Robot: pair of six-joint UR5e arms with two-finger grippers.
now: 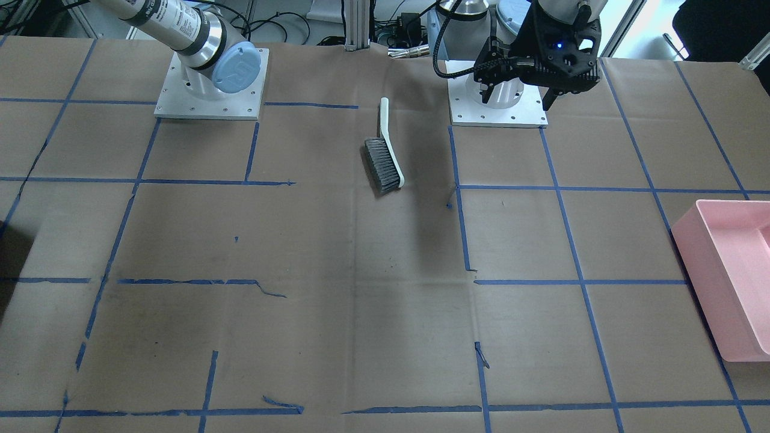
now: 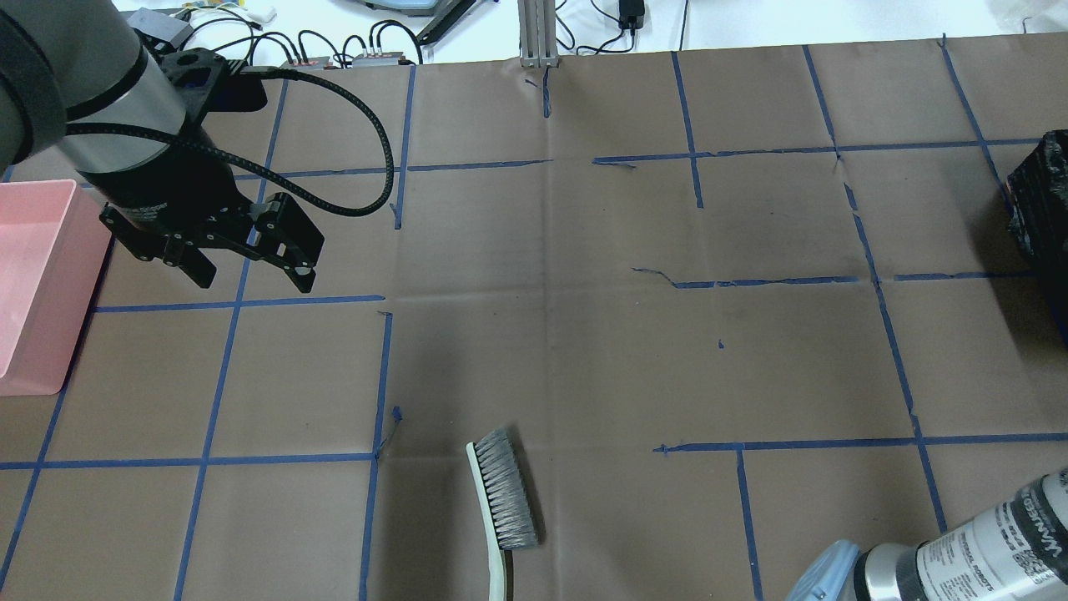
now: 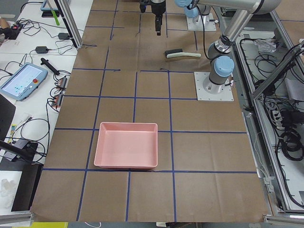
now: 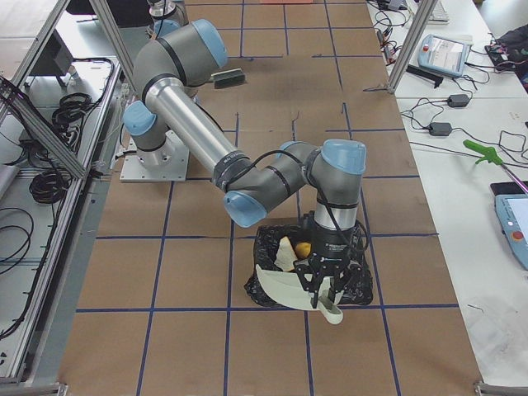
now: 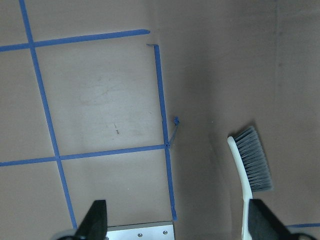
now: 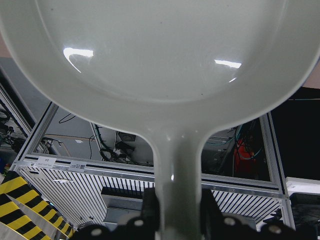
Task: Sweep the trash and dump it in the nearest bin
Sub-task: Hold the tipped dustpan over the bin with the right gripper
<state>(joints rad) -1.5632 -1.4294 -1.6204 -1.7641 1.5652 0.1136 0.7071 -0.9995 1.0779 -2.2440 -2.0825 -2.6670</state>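
Observation:
A white dustpan point(image 4: 285, 289) is tilted over the black bag-lined bin point(image 4: 266, 243), and my right gripper point(image 4: 323, 299) is shut on its handle point(image 6: 177, 170). Trash lies inside the bin: a yellow lump point(image 4: 304, 249) beside a piece of white bread point(image 4: 285, 252). The grey-bristled brush point(image 1: 385, 162) with its white handle lies flat on the table between the two arm bases, also in the left wrist view as the brush point(image 5: 252, 165). My left gripper point(image 2: 250, 271) hangs open and empty above the table, left of the brush point(image 2: 501, 501).
A pink bin point(image 3: 126, 124) stands empty at the table's left end, shown as the pink bin point(image 2: 79, 284) in the overhead view. The black bin point(image 2: 1039, 200) sits at the right edge. Brown paper with blue tape lines covers the table. The arm bases are bolted near the brush.

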